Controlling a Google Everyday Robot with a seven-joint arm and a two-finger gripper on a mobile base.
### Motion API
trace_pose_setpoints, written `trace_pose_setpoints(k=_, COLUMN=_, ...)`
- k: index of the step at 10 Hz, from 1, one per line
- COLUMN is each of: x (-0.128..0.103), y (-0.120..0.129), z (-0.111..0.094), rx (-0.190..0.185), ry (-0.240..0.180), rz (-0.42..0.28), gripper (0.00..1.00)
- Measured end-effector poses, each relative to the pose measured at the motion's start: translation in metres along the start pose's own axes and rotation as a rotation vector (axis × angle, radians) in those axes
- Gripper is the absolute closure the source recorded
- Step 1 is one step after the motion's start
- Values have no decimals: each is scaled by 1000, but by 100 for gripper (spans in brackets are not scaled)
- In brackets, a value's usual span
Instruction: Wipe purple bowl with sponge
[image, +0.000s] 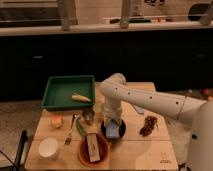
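The purple bowl (121, 131) is small and almost black and sits on the wooden table just right of centre. The light-blue sponge (113, 131) lies inside it, tilted, and covers much of the bowl's inside. My gripper (111, 122) points straight down onto the sponge from above and is shut on it, pressing it into the bowl. The white arm reaches in from the right and bends over the bowl, hiding the bowl's back rim.
A reddish-brown bowl (82, 151) with a tan block (92, 148) stands just front-left of the dark bowl. A metal cup (88, 116), a fork (70, 132), an orange-yellow block (57, 121) and a white bowl (48, 147) are to the left. A green tray (60, 90) sits at the back left. A dark reddish object (149, 125) lies to the right.
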Motion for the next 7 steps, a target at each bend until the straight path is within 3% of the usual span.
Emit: trace_pose_setpoints(k=7, x=-9, y=1, z=-5, rx=7, ry=-7, rz=-36, gripper=98)
